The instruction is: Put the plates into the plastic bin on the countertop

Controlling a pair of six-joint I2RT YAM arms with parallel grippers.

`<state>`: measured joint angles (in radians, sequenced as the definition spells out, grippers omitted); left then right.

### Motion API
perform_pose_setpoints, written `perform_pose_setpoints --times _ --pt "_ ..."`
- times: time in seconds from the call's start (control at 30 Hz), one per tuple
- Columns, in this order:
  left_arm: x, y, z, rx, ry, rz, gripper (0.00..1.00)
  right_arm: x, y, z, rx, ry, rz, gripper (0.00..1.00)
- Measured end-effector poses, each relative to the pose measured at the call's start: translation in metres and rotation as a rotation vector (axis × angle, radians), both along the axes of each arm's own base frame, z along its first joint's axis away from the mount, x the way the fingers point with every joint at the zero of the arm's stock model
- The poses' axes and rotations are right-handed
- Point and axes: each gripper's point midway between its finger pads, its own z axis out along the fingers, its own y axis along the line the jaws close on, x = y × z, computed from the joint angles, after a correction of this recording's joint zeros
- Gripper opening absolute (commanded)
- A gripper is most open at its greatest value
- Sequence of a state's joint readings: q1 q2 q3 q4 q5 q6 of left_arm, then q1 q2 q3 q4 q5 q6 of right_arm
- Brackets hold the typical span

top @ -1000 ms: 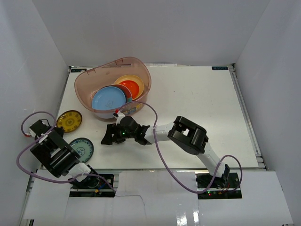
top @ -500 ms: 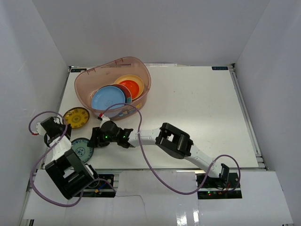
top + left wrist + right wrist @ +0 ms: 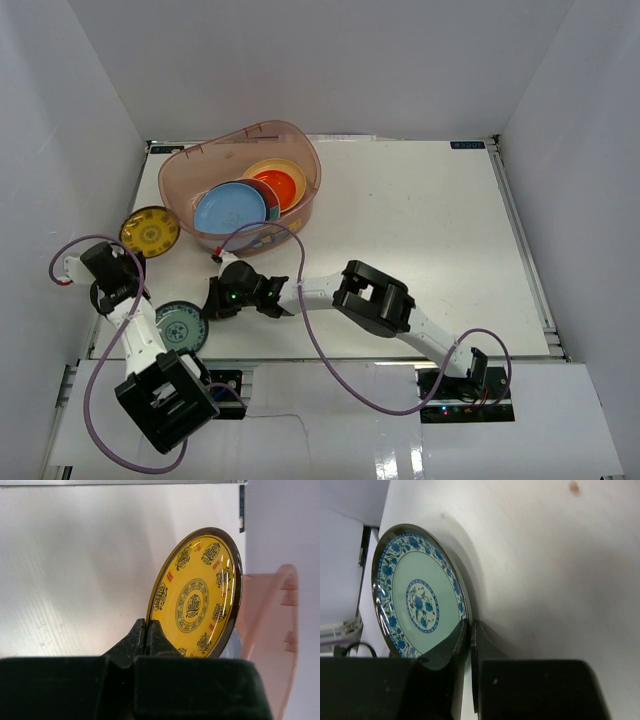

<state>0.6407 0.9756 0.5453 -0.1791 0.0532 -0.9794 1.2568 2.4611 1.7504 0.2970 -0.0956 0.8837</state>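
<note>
My left gripper point(image 3: 128, 258) is shut on the rim of a yellow patterned plate point(image 3: 149, 231), which stands tilted off the countertop point(image 3: 420, 220) at the far left. In the left wrist view that plate point(image 3: 197, 597) rises from the closed left gripper point(image 3: 146, 630), with the plastic bin point(image 3: 272, 630) behind it. My right gripper point(image 3: 214, 300) is shut on the edge of a teal plate with blue flowers point(image 3: 181, 326). The right wrist view shows this plate point(image 3: 417, 600) pinched at its rim by the right gripper point(image 3: 470, 630). The pinkish-brown bin point(image 3: 296, 140) holds a blue plate point(image 3: 231, 208) and an orange-red plate point(image 3: 280, 185).
White walls enclose the countertop on three sides, and the left wall is close to the yellow plate. Purple cables loop from both arms, the left one over the front left area and the right one over the middle and front right. A metal rail point(image 3: 525, 250) runs along the right edge.
The right arm reached left and its jaws shut on the floral plate's rim. The left arm swung in; the yellow plate has shifted back and to the left with it.
</note>
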Motion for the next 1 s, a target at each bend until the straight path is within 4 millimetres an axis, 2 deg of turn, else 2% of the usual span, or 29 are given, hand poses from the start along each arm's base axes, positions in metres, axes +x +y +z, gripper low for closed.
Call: perform_pose_setpoints --times 0.13,0.2,0.33,0.47,0.53,0.63,0.7,0.83,0.9,1.0 --pt "0.001 0.000 0.022 0.026 -0.055 0.006 0.00 -0.011 -0.038 -0.001 -0.002 0.026 0.019 0.08" --pt "0.003 0.000 0.038 0.047 -0.084 0.001 0.00 -0.009 -0.067 -0.001 -0.025 0.029 0.002 0.08" --pt "0.011 -0.006 0.064 0.084 -0.118 -0.040 0.00 0.009 -0.134 0.006 -0.059 0.007 -0.059 0.08" --pt "0.026 -0.026 0.083 0.134 -0.113 -0.131 0.00 0.025 -0.208 0.019 -0.071 -0.034 -0.134 0.08" --pt "0.043 -0.043 0.094 0.166 -0.103 -0.209 0.00 0.027 -0.235 0.025 -0.068 -0.060 -0.154 0.08" --pt "0.072 -0.068 0.098 0.198 -0.072 -0.323 0.00 0.023 -0.263 0.036 -0.050 -0.093 -0.154 0.08" --pt "0.096 -0.088 0.095 0.207 -0.043 -0.405 0.00 0.025 -0.279 0.052 -0.024 -0.121 -0.156 0.08" --pt "0.134 -0.125 0.086 0.220 -0.011 -0.531 0.00 0.049 -0.306 0.098 0.040 -0.229 -0.204 0.08" --pt "0.140 -0.138 0.085 0.233 -0.009 -0.561 0.00 0.067 -0.320 0.130 0.076 -0.305 -0.248 0.08" --pt "0.132 -0.147 0.094 0.266 -0.019 -0.566 0.00 0.082 -0.329 0.161 0.094 -0.381 -0.266 0.08"
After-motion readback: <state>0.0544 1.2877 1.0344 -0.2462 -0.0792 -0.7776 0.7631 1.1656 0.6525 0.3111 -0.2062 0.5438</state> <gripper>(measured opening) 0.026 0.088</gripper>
